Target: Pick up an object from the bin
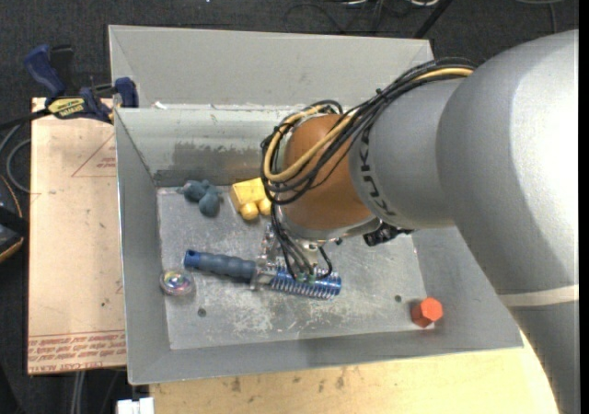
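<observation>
So far nothing looks lifted: the pincer (293, 265) hangs low over the middle of the bin (138, 219), right above the blue brush (225, 266), which lies flat on the floor with its handle pointing left. Whether the pincer is apart or together I cannot tell, since the wrist hides it. I judge the closing and lifting remain.

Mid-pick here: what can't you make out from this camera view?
Camera view:
Pincer over the blue-handled brush: whether it touches the brush is hidden by wrist cables.
Yellow thing: right side hidden behind the orange wrist cover.
Shiny round thing, front left: too small to identify.
</observation>
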`<state>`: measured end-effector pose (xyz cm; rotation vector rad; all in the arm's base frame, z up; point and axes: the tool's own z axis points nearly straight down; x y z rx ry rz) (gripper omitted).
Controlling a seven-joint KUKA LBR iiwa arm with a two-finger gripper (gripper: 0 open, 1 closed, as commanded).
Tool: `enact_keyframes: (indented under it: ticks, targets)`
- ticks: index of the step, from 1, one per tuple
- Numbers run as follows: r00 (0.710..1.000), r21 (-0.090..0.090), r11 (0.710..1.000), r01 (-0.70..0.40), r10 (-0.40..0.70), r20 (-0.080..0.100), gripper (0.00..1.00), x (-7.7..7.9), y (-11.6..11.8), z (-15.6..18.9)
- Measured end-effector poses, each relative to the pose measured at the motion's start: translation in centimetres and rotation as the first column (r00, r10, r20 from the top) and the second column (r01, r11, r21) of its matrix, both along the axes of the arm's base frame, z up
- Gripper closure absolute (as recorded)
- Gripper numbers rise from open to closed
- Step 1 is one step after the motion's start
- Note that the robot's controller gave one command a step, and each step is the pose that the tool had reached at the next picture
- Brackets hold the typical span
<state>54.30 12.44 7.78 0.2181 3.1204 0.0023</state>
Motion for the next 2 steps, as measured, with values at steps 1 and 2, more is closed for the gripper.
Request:
enact_keyframes:
  ticks: [1, 2]
  targets:
    - [1.0, 0.001, 1.0, -0.022, 0.022, -0.006, 1.0, 0.5, 0.1, 8.9]
    - [1.0, 0.001, 1.0, -0.029, 0.029, -0.007, 1.0, 1.1, -0.2, 13.9]
